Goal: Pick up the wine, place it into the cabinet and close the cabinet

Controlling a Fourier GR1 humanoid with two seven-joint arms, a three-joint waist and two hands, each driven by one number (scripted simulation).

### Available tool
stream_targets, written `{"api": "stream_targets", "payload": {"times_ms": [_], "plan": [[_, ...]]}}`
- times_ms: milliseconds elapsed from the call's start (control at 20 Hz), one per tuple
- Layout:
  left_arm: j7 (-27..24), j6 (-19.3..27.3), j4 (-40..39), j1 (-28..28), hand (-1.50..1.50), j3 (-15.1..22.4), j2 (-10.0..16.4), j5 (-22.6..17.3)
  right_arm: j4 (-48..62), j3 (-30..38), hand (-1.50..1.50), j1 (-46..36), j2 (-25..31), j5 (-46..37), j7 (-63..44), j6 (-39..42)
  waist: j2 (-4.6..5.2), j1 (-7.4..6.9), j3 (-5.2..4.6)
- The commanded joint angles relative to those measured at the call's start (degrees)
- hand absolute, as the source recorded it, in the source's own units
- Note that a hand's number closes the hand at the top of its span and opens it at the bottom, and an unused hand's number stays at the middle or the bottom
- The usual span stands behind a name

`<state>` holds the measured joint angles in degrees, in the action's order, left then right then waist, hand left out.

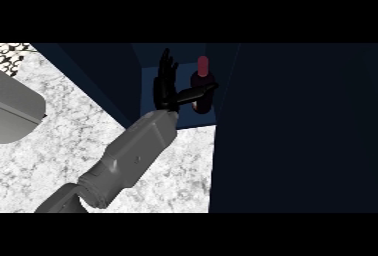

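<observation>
The wine bottle (202, 70), dark with a red top, stands upright inside the open cabinet (186, 122), on its blue-lit shelf. My left hand (164, 87) is just left of the bottle, reaching into the cabinet opening. Its fingers point straight up and away, and the thumb stretches right across the bottle's dark body, touching it. No fingers are curled round the bottle. The grey forearm (136, 150) runs in from the lower left over the counter. My right hand does not show.
The dark cabinet door (295, 125) fills the whole right side of the view, standing open. The marble counter (66, 140) lies to the left. A grey rounded object (16, 107) sits at the left edge, with a patterned patch (15, 52) above it.
</observation>
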<state>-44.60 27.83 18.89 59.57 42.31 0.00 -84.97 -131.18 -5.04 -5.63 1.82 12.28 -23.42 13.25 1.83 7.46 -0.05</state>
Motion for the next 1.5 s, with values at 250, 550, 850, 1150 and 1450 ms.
{"api": "stream_targets", "payload": {"times_ms": [250, 550, 850, 1150, 1450], "plan": [[-3.48, 2.93, 3.52, -0.53, -1.50, 3.83, 0.00, -1.01, 3.19, 2.24, -1.50, -2.31, 0.91, 1.18, 0.64, 0.61, -0.16, -0.95, 0.04], [-8.18, 3.16, 8.05, -2.60, -1.50, 5.71, 0.00, -2.59, -0.57, 0.16, -1.50, -1.82, -0.11, 0.36, -2.52, -1.48, -0.69, -1.74, -0.01], [-7.60, 3.18, 11.80, -2.60, -1.50, 7.53, 0.00, -5.23, 1.38, 0.69, -1.50, -1.18, 0.31, -0.19, -1.63, -1.00, -0.86, -2.99, 0.02], [-8.09, 0.21, 12.06, -4.43, -1.50, 10.25, 0.00, -4.35, -0.40, -3.25, -1.50, 0.93, -1.73, -4.38, -1.63, -3.69, -1.25, -4.41, 0.02], [-9.61, 3.13, 16.75, -7.05, -1.50, 11.75, 0.01, -2.18, 0.25, -0.63, -1.50, -0.63, -0.58, -2.77, -1.81, -2.89, -1.51, -5.70, 0.04]]}}
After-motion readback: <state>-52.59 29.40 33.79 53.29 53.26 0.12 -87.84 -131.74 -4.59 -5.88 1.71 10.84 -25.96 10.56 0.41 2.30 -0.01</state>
